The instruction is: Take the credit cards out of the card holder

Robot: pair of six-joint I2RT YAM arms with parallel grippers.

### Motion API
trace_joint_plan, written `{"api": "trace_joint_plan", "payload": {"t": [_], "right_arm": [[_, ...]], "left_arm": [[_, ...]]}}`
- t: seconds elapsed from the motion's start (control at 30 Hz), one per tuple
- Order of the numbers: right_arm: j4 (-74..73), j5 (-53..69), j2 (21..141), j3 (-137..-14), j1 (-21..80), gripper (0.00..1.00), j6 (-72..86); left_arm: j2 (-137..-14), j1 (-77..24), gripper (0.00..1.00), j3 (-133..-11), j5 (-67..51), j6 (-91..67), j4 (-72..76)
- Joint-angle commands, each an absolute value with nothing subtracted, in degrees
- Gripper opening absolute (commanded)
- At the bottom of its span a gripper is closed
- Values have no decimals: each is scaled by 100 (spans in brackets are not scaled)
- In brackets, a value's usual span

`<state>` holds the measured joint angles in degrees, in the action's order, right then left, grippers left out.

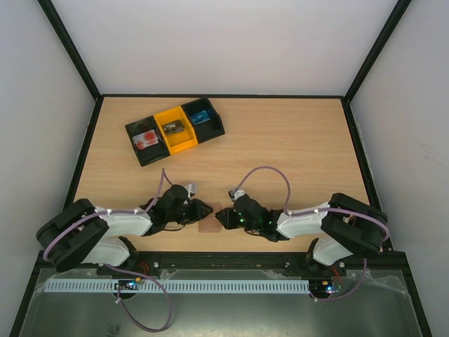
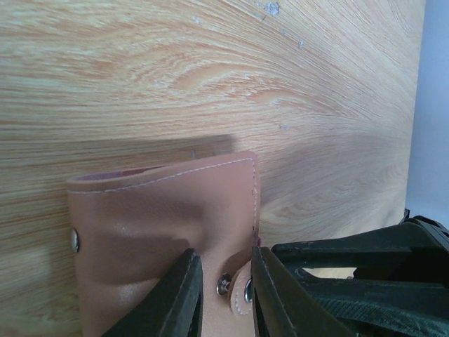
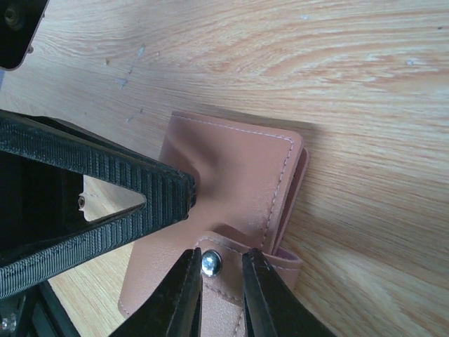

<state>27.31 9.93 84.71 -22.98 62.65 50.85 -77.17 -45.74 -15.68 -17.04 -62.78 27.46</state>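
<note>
1. The holder [image 3: 231,161] lies flat on the desk [image 1: 295,147], at lower centre of the top view. It sits right between the two arm tips, well apart from the bins [image 1: 181,147] at upper left.
2. It looks folded shut. No cards are showing, only a pinkish inner edge along the open side, so by my read extraction hasn't started.
3. The left gripper [image 2: 221,263] is nearly closed, with a narrow gap.
   - In the right wrist view its ribbed fingers come in from the left of frame and stand apart over the cover.
   - That reads as lining up a pinch on the holder's cover, likely to anchor it or peel it back.
4. The right gripper [image 3: 215,270] is also nearly closed.
   - Its fingers sit either side of the tab [image 3: 235,247] at bottom centre of its own view, with the snap [image 3: 210,262] between them.
   - That reads as lining up a hold on the holder by its closure tab, probably to pop the snap.
5. Why two arms: the holder is light and flat, so a single pull would just drag it across the desk. One side holds while the other pulls.
6. Can't tell whether the snap is engaged, because the tab covers the joint.
7. Risks: the thin leather could slip out of either pinch. The tips also work just beside each other, so there is little room to re-grip.
</note>
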Motion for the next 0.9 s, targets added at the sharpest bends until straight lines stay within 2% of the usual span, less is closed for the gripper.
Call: {"api": "trace_joint_plan", "payload": {"t": [0.0,0.87], "right_arm": [[2693,870,8253,-2224,6317,18,5193],[2495,640,8612,-2585,6474,18,5046]], "left_arm": [[-7396,-4607,23,-1615,-1513,-6242,2305],[-7420,-4606,23,-1536,-1486,-6196,2218]]}}
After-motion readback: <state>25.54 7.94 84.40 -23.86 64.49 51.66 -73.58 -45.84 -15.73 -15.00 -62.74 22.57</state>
